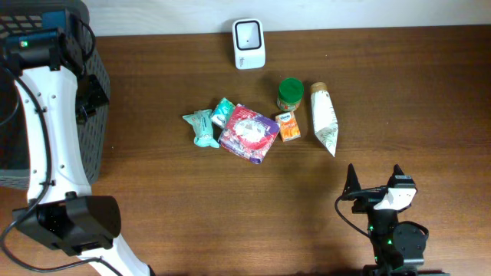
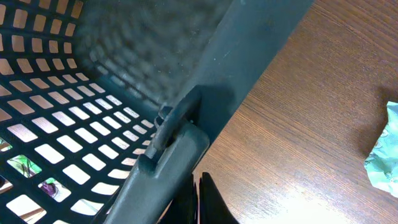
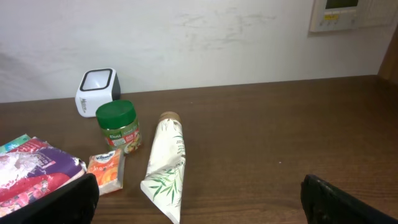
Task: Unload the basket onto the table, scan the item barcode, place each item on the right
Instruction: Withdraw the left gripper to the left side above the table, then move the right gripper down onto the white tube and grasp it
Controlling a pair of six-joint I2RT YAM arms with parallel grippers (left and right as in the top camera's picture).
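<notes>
Several items lie mid-table: a pink and purple bag [image 1: 249, 133], teal packets [image 1: 202, 126], an orange packet [image 1: 288, 126], a green-lidded jar [image 1: 290, 93] and a white tube [image 1: 324, 117]. No barcode is readable on any of them. The white scanner [image 1: 248, 44] stands at the back edge. My left gripper [image 2: 198, 202] is shut with nothing between its fingers, right against the rim of the dark mesh basket [image 2: 205, 74] at the far left. My right gripper [image 1: 374, 178] stands open at the front right, short of the tube [image 3: 165, 165] and jar [image 3: 117, 126], holding nothing.
The basket [image 1: 92, 115] fills the table's left end, with my left arm reaching over it. A teal packet [image 2: 382, 155] shows at the right edge of the left wrist view. Bare wood lies between the items and my right gripper [image 3: 199, 205].
</notes>
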